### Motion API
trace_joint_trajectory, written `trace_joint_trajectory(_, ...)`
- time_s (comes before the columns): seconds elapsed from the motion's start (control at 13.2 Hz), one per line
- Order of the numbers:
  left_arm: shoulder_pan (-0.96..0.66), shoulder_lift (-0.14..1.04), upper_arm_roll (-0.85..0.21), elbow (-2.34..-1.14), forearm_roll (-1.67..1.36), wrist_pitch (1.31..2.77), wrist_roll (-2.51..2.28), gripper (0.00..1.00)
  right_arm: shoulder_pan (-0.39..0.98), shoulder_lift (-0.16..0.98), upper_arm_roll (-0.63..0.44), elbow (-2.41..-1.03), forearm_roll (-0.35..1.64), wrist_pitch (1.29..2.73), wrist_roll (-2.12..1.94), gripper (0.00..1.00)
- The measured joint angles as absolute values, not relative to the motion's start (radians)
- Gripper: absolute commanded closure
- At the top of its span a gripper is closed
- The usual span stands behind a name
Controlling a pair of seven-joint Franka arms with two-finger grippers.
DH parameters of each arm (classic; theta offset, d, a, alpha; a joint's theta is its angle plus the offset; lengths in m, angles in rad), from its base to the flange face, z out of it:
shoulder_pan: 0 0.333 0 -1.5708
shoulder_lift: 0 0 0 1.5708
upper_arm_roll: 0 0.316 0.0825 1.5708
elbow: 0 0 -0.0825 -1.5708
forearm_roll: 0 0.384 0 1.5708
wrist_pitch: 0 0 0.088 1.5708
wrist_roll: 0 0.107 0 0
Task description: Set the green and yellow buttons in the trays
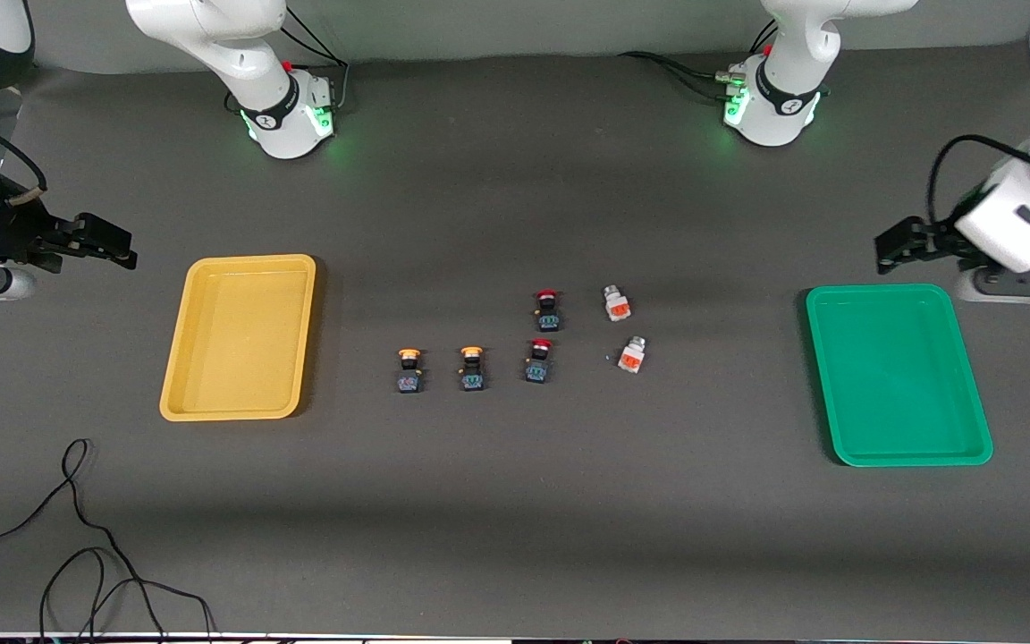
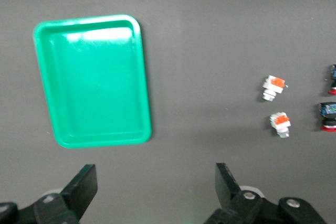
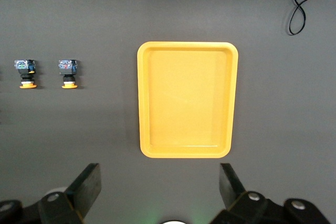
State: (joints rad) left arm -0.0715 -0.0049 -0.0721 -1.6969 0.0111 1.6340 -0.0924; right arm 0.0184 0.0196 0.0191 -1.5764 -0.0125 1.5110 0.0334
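Two yellow-capped dark buttons (image 1: 409, 370) (image 1: 471, 368) stand mid-table, nearer the yellow tray (image 1: 242, 340). They also show in the right wrist view (image 3: 25, 72) (image 3: 68, 72). Two white buttons with orange blocks (image 1: 616, 303) (image 1: 631, 354) lie toward the green tray (image 1: 899, 376). They also show in the left wrist view (image 2: 274, 86) (image 2: 281, 123). Both trays are empty. My right gripper (image 1: 122, 250) is open and empty, up beside the yellow tray (image 3: 186, 100) at the right arm's end. My left gripper (image 1: 890, 246) is open and empty, up beside the green tray (image 2: 94, 82).
Two red-capped dark buttons (image 1: 547, 309) (image 1: 539, 360) stand between the yellow-capped pair and the white pair. A loose black cable (image 1: 86, 555) lies on the table near the front camera, at the right arm's end. The arm bases (image 1: 287, 116) (image 1: 770, 107) stand along the table edge farthest from the front camera.
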Motion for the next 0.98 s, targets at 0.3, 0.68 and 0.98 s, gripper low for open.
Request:
trace_joint_trajectory(0.3,-0.277,-0.009,-0.092,-1.751,-0.081,1.667,-0.366,0.01,0.017,0.020,0.019,-1.576,-0.012,1.487,0.034,0.00)
trace_joint_trajectory(0.68,-0.584,0.016,-0.108,-1.796,-0.112,1.796,-0.773,0.01,0.017,0.020,0.021,-1.576,-0.005,1.486,0.041,0.00)
trace_joint_trajectory(0.98,-0.618,0.050,-0.098,-1.830,-0.056,1.819,-0.811,0.01,0.022,0.020,0.033,-1.570,0.031,1.486,0.149,0.00)
